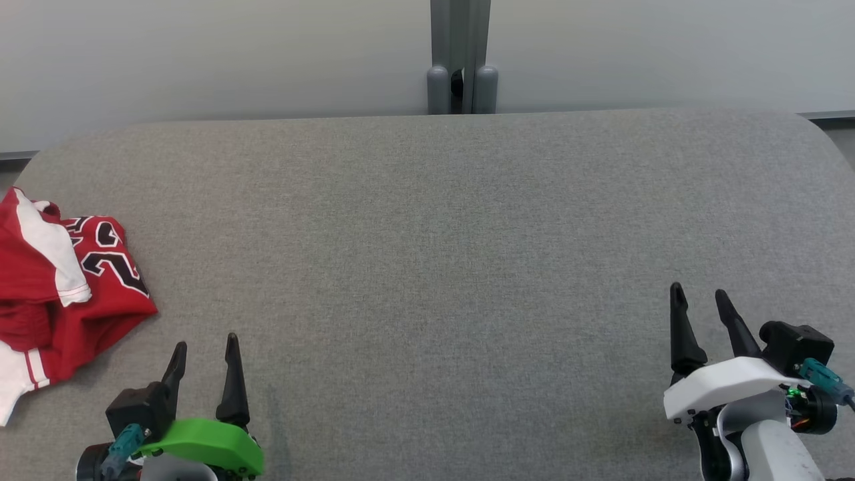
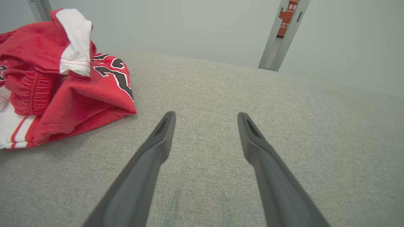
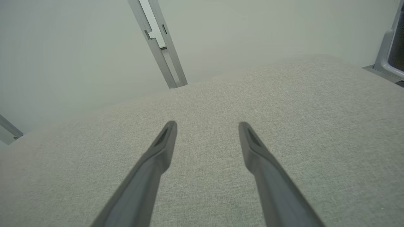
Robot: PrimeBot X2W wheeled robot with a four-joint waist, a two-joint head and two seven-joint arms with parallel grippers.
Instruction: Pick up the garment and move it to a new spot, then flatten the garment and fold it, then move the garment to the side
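The garment [image 1: 63, 294] is a crumpled red piece with white trim and black numerals, heaped at the table's left edge; part of it runs off the head view. In the left wrist view the garment [image 2: 63, 91] lies up and to the left of the fingers. My left gripper [image 1: 206, 344] [image 2: 205, 116] hovers open near the front edge, just right of the heap and apart from it, with nothing between its fingers. My right gripper [image 1: 699, 292] [image 3: 206, 126] stands open and empty over bare fabric at the front right.
The grey fabric-covered table [image 1: 427, 234] has rounded far corners. A pale wall runs behind it, with a grey metal post [image 1: 461, 60] at the middle of the far edge. The post [image 2: 282, 34] also appears in the left wrist view.
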